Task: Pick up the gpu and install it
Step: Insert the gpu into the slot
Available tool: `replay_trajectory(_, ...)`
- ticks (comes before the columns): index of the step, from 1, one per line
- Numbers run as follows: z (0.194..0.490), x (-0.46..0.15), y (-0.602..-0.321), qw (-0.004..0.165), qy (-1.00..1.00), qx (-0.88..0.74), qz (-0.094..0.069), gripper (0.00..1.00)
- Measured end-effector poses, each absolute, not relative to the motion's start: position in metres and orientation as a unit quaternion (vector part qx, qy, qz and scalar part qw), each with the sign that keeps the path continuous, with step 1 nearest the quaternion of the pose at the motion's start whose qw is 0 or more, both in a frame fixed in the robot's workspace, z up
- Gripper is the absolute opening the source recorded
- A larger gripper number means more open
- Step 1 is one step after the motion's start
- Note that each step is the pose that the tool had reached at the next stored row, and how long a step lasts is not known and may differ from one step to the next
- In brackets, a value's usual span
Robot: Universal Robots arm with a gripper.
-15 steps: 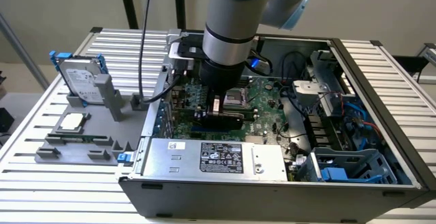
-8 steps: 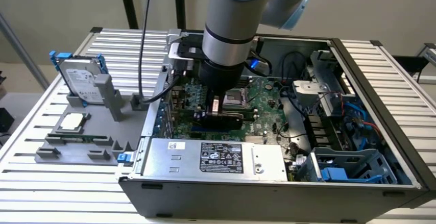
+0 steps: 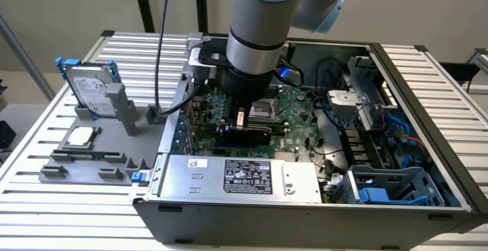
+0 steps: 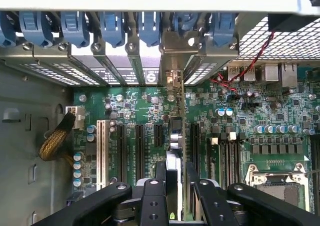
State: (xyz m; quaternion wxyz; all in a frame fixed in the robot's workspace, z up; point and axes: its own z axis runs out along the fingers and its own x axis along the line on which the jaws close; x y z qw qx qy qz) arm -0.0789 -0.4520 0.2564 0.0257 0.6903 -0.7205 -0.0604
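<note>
1. Gpu (image 4: 173,136) stands on edge between the fingers (image 4: 153,196) of the gripper (image 4: 176,175), which pinch its two flat faces. The jaws are closed on it, not spread.
2. In the wrist view the gpu runs straight out from the fingers to its silver bracket (image 4: 172,54). The bracket sits at the rear slot openings, under the row of blue clips (image 4: 112,29).
3. Below it lies the motherboard (image 4: 135,106), with black expansion slots (image 4: 140,146) just beside the gpu on either side. The gpu's own body hides its lower edge, so I cannot tell whether it is already in its slot or just above it.
4. In the exterior view the arm reaches down into the open computer case (image 3: 305,219) and holds the gpu low over the board.
5. What could go wrong, as I judge it:
   - If the gpu's edge is slightly off its slot, pressing would load the board rather than seat the gpu.
   - If the gpu tilts in the pinch, one end could seat while the other rides high.
   - The bracket could catch on the rear frame and stop the gpu short.
   - A weak pinch could let the gpu slip under the push.
</note>
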Motion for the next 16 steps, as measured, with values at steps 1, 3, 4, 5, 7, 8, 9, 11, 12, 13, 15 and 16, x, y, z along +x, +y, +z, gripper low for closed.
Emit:
replay_trajectory(1, 0.2564, -0.0790, -0.4519, 0.026, -0.721, 0.690, -0.061, 0.27)
replay_trajectory(3, 0.2565, -0.0789, -0.4516, 0.026, -0.721, 0.690, -0.061, 0.27)
replay_trajectory(4, 0.2565, -0.0790, -0.4514, 0.026, -0.721, 0.690, -0.061, 0.27)
replay_trajectory(5, 0.2564, -0.0790, -0.4513, 0.026, -0.721, 0.689, -0.061, 0.27)
replay_trajectory(7, 0.2563, -0.0793, -0.4512, 0.026, -0.722, 0.689, -0.061, 0.27)
replay_trajectory(8, 0.2561, -0.0795, -0.4512, 0.026, -0.722, 0.689, -0.061, 0.27)
replay_trajectory(9, 0.2557, -0.0796, -0.4512, 0.026, -0.722, 0.689, -0.061, 0.27)
replay_trajectory(11, 0.2547, -0.0797, -0.4512, 0.026, -0.722, 0.688, -0.061, 0.27)
replay_trajectory(12, 0.2541, -0.0798, -0.4512, 0.026, -0.722, 0.688, -0.061, 0.27)
replay_trajectory(13, 0.2533, -0.0798, -0.4512, 0.027, -0.722, 0.688, -0.061, 0.27)
replay_trajectory(15, 0.2517, -0.0798, -0.4513, 0.027, -0.722, 0.688, -0.062, 0.27)
replay_trajectory(16, 0.2510, -0.0797, -0.4513, 0.028, -0.722, 0.688, -0.062, 0.27)
